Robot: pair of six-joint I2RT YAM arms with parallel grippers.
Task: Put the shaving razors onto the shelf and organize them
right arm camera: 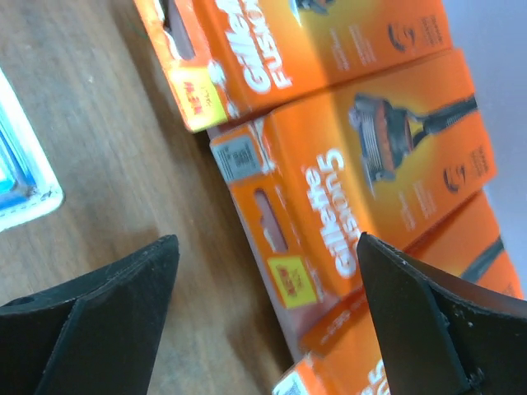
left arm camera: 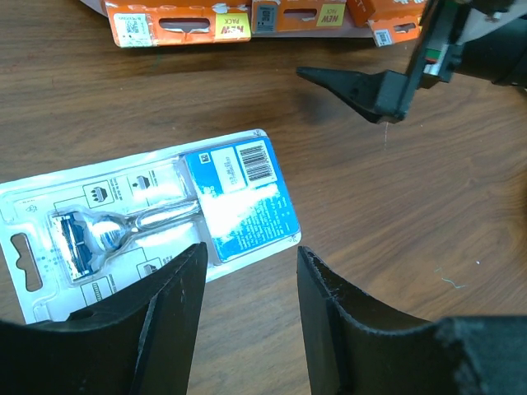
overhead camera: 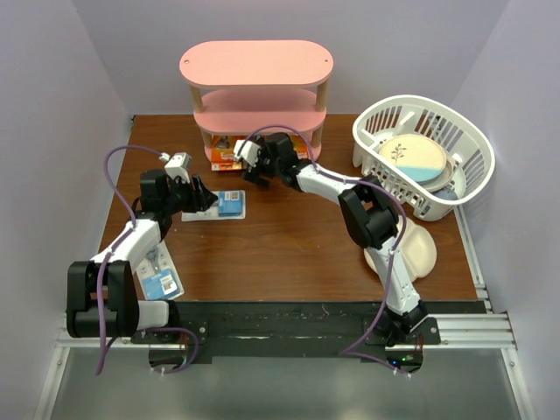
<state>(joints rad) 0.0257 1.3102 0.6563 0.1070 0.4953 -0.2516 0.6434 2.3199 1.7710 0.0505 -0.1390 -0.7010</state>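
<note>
The left gripper (left arm camera: 251, 259) hangs with its jaws apart, holding nothing, directly over a white-and-blue clear blister card (left arm camera: 148, 222) that lies flat on the brown wooden table (overhead camera: 289, 254). Its two black fingers frame the blue end of the card. The right gripper (right arm camera: 265, 247) is also spread wide and empty, just above the orange cardboard razor packs (right arm camera: 370, 164). These lie overlapping on the bottom board of the pink three-tier shelf with wooden posts (overhead camera: 254, 66). The main danger, in my judgement, is the flatness of the card. It has no edge standing up, so the fingers may close on the table and only push the card, or pinch a thin corner that slips out during the lift. A second danger is that both grippers work near each other in front of the shelf, so one arm may strike the other or knock the orange packs. The overlapping packs may also come up two together. By count I see three orange packs, two blister cards (the second one (overhead camera: 162, 282) lies near the base of the left arm), one shelf with three boards, and one white slatted plastic basket (overhead camera: 385, 118) at the right.
</note>
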